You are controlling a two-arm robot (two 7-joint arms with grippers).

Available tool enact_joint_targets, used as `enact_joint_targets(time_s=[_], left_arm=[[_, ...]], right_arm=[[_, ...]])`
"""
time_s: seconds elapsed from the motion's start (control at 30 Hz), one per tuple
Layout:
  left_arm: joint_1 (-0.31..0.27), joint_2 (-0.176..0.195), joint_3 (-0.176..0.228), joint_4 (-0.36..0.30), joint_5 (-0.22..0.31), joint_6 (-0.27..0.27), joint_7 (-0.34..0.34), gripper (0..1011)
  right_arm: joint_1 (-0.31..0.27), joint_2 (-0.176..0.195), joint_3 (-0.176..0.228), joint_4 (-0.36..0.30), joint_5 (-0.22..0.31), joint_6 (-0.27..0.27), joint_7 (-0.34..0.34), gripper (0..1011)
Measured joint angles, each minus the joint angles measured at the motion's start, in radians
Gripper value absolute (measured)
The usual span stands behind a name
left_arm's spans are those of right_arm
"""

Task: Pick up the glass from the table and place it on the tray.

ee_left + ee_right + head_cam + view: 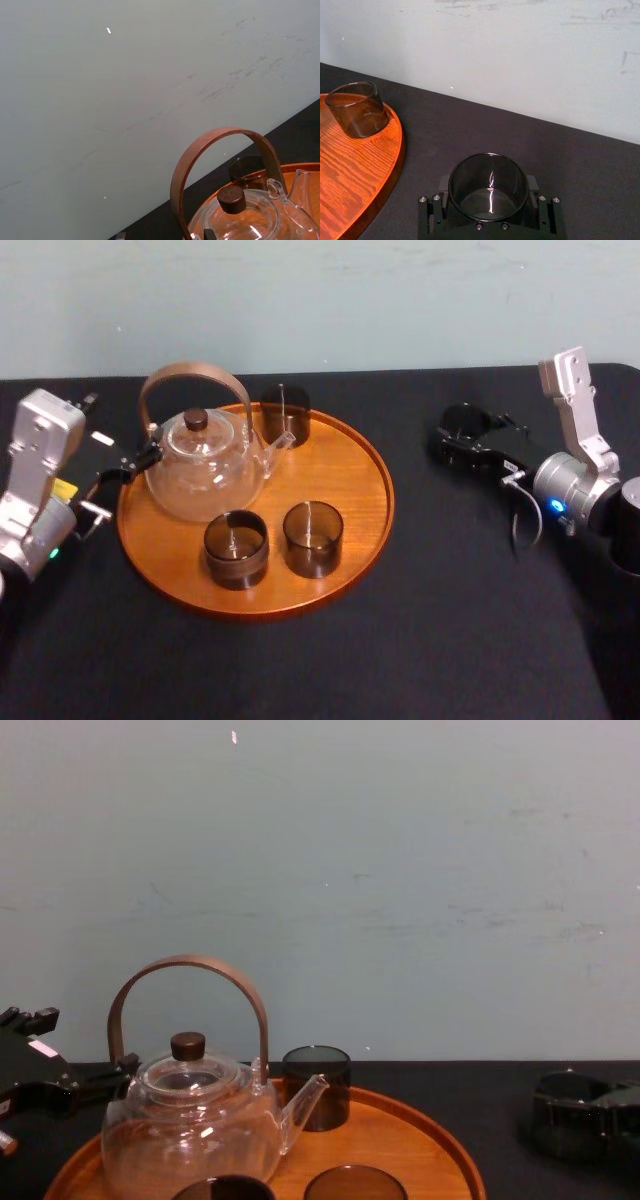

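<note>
A dark smoky glass (464, 424) stands over the black table (450, 620) to the right of the round orange-brown tray (372, 540). My right gripper (462, 438) is shut on it, a pad pressing each side of the glass (488, 186). In the chest view the held glass (570, 1112) sits low at the far right, apart from the tray (445, 1145). My left gripper (128, 468) rests at the tray's left edge beside the glass teapot (203, 468).
Three more dark glasses are on the tray: one at the back (285, 412) and two at the front (237, 548) (313, 537). The teapot's tall wooden handle (220, 145) arches over it. Bare tray wood lies right of the teapot.
</note>
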State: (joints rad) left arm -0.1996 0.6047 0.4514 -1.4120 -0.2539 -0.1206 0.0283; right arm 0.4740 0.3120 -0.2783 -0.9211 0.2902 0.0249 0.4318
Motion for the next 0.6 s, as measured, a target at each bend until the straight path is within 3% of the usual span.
enact_joint_targets(time_s=[0.6], left_arm=[[0.000, 0.000, 0.000, 0.000, 0.000, 0.000, 0.000, 1009]], right_arm=[[-0.042, 0.019, 0.027, -0.098, 0.027, 0.009, 0.007, 904]])
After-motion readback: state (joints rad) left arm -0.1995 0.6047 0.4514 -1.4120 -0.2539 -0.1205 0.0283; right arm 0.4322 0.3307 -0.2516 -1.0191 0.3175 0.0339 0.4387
